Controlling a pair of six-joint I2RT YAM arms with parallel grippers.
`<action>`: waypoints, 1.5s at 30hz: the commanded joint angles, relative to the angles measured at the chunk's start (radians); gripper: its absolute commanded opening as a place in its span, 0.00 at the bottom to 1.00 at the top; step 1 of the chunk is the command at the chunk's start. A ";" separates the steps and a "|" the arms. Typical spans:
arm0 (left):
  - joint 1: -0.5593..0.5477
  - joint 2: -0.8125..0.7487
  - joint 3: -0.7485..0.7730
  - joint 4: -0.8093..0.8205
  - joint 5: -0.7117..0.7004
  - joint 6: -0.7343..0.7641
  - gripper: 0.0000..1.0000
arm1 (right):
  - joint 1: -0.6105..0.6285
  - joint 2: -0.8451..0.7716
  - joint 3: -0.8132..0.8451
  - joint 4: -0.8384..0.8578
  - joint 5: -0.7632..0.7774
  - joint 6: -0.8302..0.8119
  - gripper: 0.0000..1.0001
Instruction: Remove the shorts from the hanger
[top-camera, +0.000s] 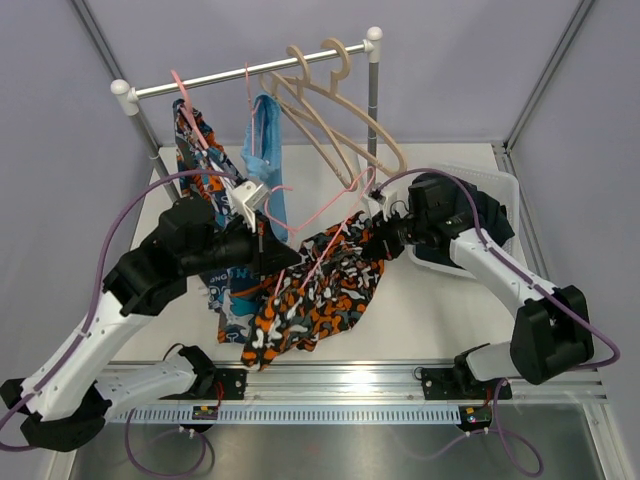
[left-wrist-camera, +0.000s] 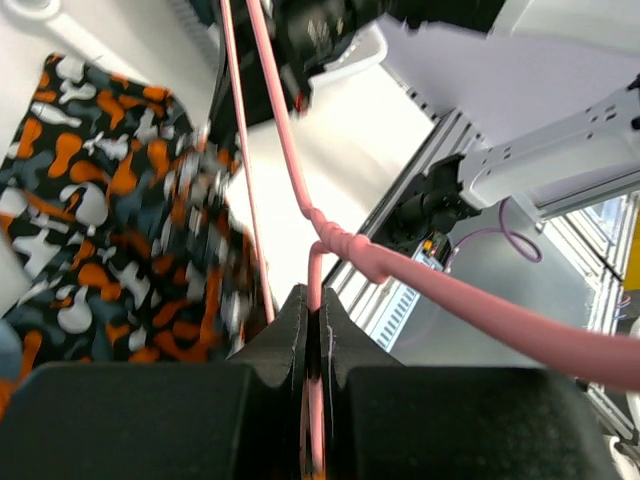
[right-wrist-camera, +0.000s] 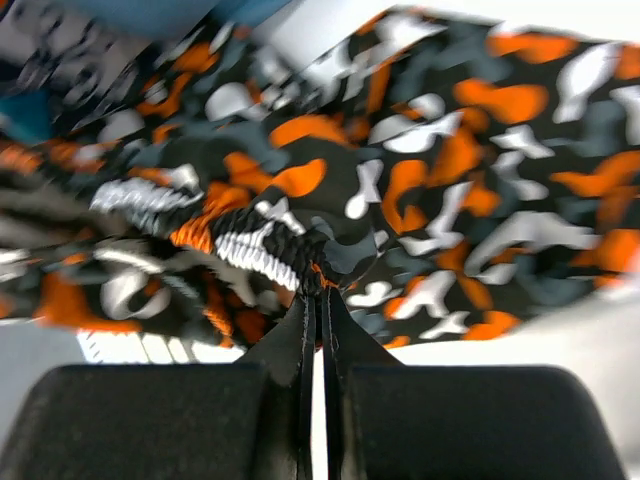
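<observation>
Orange, black and white blotch-patterned shorts (top-camera: 315, 290), bunched, hanging from a tilted pink hanger (top-camera: 322, 212), lower part spread on the white counter (top-camera: 430, 320), edge pinched by the right hand (top-camera: 368, 240), hanger wire clamped in the left hand (top-camera: 285, 255)

camouflage shorts (top-camera: 320, 290) x1 | pink hanger (top-camera: 335, 205) x3 | beige hanger (top-camera: 385, 140) x2 | other garment (top-camera: 265, 135) x3 | white bin (top-camera: 508, 195) x1

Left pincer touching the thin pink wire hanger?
Touching. In the left wrist view, the left pincer is shut on the thin pink wire hanger, and the wire passes between its two fingers.
</observation>
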 joint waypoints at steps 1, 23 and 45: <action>-0.006 0.047 -0.003 0.184 0.077 -0.025 0.00 | 0.052 -0.085 -0.030 0.054 -0.092 -0.009 0.01; -0.006 -0.054 0.248 -0.047 -0.160 0.038 0.00 | -0.112 -0.190 0.026 -0.013 0.190 -0.068 0.00; 0.084 0.396 0.639 -0.272 -0.614 -0.063 0.00 | -0.116 -0.136 0.090 -0.048 0.194 -0.090 0.80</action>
